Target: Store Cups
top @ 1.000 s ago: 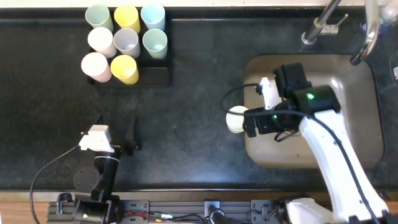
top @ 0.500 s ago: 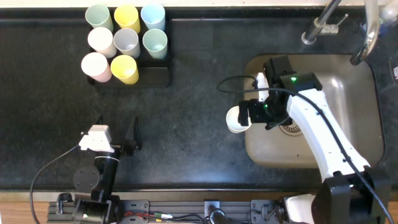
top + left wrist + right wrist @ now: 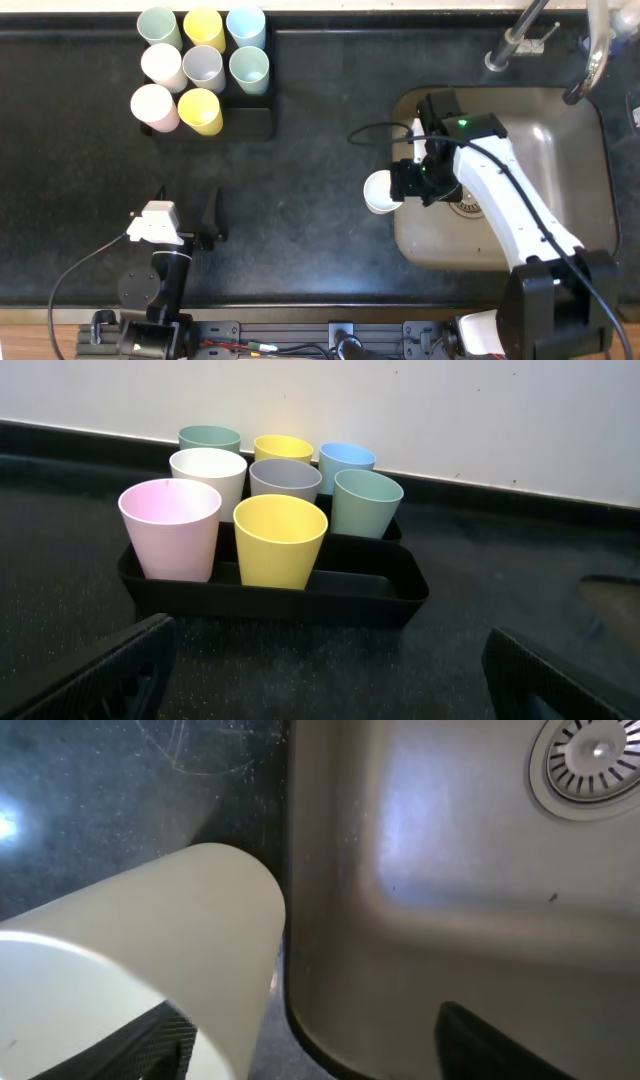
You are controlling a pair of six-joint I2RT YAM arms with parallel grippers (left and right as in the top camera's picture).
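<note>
A cream cup (image 3: 379, 192) sits at the left edge of a steel sink (image 3: 560, 150), on the dark speckled tabletop (image 3: 300, 200). From above its round mouth shows.

The right gripper (image 3: 402, 186) is at the sink's left rim, right beside the cup. Its jaws are spread wide. In the right wrist view the cup lies across one finger, while the other finger is well apart from it, with the sink rim showing in the gap. I cannot tell whether the near finger touches the cup wall. The sink drain (image 3: 590, 755) shows beyond.

Well apart, at the tabletop's far left, a black tray (image 3: 250, 125) holds eight upright cups in pink, yellow, white, grey, green and blue.

The left gripper (image 3: 190, 215) rests low near its base with its jaws spread, facing the tray and holding nothing.
</note>
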